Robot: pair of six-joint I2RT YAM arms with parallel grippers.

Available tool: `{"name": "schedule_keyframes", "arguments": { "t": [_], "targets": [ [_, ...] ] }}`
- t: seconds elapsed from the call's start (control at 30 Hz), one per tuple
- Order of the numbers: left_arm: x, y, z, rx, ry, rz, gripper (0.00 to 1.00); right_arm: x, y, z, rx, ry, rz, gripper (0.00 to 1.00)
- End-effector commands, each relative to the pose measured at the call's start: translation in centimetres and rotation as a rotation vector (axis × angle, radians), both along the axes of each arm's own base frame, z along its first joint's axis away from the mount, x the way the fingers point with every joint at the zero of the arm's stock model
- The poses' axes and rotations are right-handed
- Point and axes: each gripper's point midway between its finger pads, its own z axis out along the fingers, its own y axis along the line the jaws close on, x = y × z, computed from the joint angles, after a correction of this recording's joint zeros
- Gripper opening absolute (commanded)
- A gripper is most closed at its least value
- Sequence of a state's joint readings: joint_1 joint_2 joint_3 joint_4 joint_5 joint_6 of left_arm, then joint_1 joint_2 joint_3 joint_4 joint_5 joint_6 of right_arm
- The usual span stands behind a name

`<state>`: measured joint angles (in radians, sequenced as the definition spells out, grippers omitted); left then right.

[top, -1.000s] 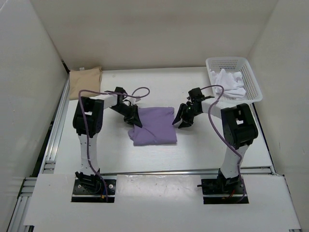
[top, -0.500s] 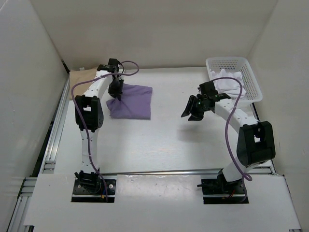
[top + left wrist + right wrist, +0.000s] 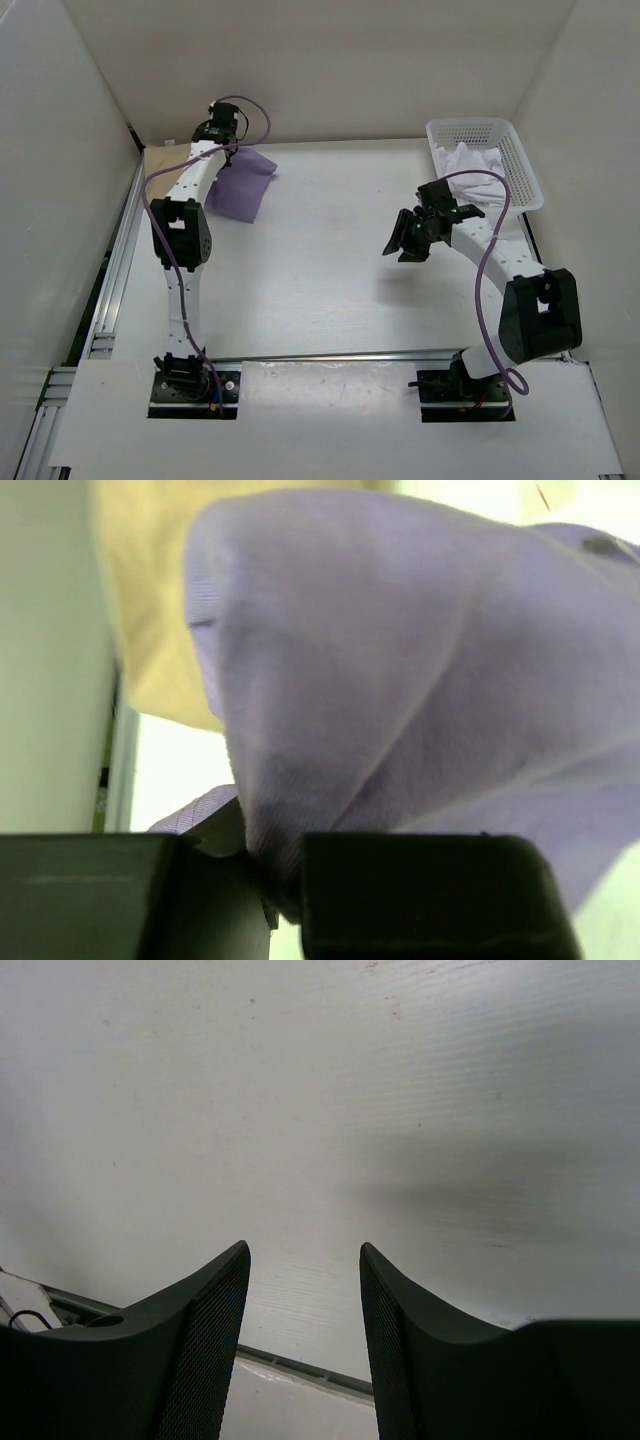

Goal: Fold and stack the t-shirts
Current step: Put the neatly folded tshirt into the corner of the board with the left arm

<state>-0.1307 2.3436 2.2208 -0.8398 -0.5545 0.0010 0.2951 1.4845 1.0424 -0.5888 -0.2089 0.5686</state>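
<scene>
Left end effector (image 3: 285, 880): pinched nearly closed on a bunched fold of the lavender shirt (image 3: 245, 185), at the far left corner of the worktop (image 3: 330, 290).
Lavender shirt: hung from that grip, draped and part lifted; its lower edge reached the worktop beside the tan shirt (image 3: 162, 158). The left wrist view showed tan cloth just behind the lavender.
Just changed: the lavender shirt was carried off the middle of the worktop toward the far left corner.
Against a second earlier: it then lay folded flat at mid-worktop between both end effectors; half a second earlier it was midway along, trailing from the left arm.
Right end effector (image 3: 402, 240): jaws parted about halfway, holding nothing, above bare worktop right of centre. It had left the shirt's right edge and swung outward.
Meaning for the task: folding of the lavender shirt looked finished and the stacking step was under way; release onto the tan shirt was not yet made.
Remaining: the white shirt (image 3: 475, 170) lay crumpled in the basket (image 3: 531, 186) at the far right corner.
</scene>
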Motion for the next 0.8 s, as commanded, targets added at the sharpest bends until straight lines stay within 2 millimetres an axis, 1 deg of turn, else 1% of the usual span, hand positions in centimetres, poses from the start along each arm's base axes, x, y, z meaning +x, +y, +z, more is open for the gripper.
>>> {"name": "schedule_keyframes", "arguments": {
  "t": [0.0,0.03,0.07,0.1,0.13,0.17,0.2,0.23,0.27,0.3,0.33,0.37,0.4,0.43,0.5,0.53,0.57,0.6,0.63,0.67,0.7,0.73,0.77],
  "targets": [
    [2.0,4.4,4.6,0.069,-0.177,0.131,0.10,-0.5,-0.7,0.3,-0.028,-0.020,-0.008,0.53],
    [2.1,5.5,4.8,0.069,-0.191,0.152,0.10,-0.7,-0.8,0.0,-0.031,-0.012,-0.008,0.53],
    [2.4,6.2,6.0,0.066,-0.224,0.164,0.10,-0.9,-0.9,-0.1,-0.033,-0.003,-0.008,0.53],
    [2.6,6.8,6.7,0.064,-0.247,0.176,0.10,-0.9,-0.9,-0.1,-0.033,-0.003,-0.008,0.53],
    [2.7,8.0,7.3,0.064,-0.267,0.198,0.10,-0.9,-0.9,-0.1,-0.033,-0.003,-0.008,0.53],
    [2.7,8.5,7.2,0.057,-0.267,0.200,0.10,-1.1,-0.9,-0.1,-0.036,0.006,-0.008,0.53],
    [2.7,9.0,8.8,0.054,-0.309,0.210,0.10,-1.1,-0.9,-0.2,-0.036,0.006,-0.008,0.53],
    [2.8,9.4,9.4,0.045,-0.331,0.211,0.10,-1.3,-1.2,-0.3,-0.047,0.014,-0.012,0.53],
    [2.8,10.4,9.0,0.039,-0.331,0.221,0.10,-1.1,-1.1,-0.3,-0.047,0.015,-0.012,0.53],
    [2.8,10.8,9.8,0.031,-0.352,0.223,0.10,-1.3,-1.2,-0.4,-0.054,0.022,-0.004,0.53],
    [2.9,11.4,10.0,0.032,-0.364,0.232,0.10,-1.0,-1.1,-0.3,-0.053,0.021,-0.003,0.53],
    [2.8,11.7,9.6,0.025,-0.355,0.231,0.10,-1.0,-1.1,-0.3,-0.056,0.029,-0.003,0.53],
    [2.8,12.5,9.8,0.027,-0.367,0.244,0.10,-1.2,-1.2,-0.4,-0.062,0.034,0.006,0.53],
    [2.9,12.6,9.2,0.027,-0.356,0.244,0.10,-0.9,-1.1,0.0,-0.059,0.023,0.006,0.53],
    [2.7,13.9,8.1,0.018,-0.337,0.256,0.10,-0.8,-1.1,0.0,-0.064,0.027,0.014,0.53],
    [3.1,13.9,6.6,0.019,-0.317,0.256,0.10,-0.5,-1.0,0.1,-0.063,0.024,0.014,0.53],
    [3.0,14.7,5.8,0.021,-0.305,0.268,0.10,-0.5,-1.0,0.0,-0.067,0.037,0.014,0.53],
    [3.1,15.5,5.5,0.023,-0.309,0.280,0.10,-0.3,-1.1,0.4,-0.074,0.032,0.011,0.53],
    [3.5,15.5,5.6,0.023,-0.318,0.280,0.10,-0.3,-1.2,0.0,-0.080,0.039,0.019,0.53],
    [3.6,16.4,4.3,0.025,-0.300,0.294,0.10,-0.2,-1.1,0.1,-0.082,0.046,0.019,0.53],
    [3.9,17.0,4.5,0.026,-0.317,0.303,0.10,-0.2,-1.1,0.3,-0.082,0.046,0.019,0.53],
    [4.2,17.0,3.1,0.026,-0.297,0.303,0.10,-0.2,-1.2,0.0,-0.089,0.055,0.028,0.53],
    [4.3,17.2,2.6,0.033,-0.297,0.309,0.10,-0.1,-1.1,0.3,-0.088,0.053,0.028,0.53]
  ]
}}
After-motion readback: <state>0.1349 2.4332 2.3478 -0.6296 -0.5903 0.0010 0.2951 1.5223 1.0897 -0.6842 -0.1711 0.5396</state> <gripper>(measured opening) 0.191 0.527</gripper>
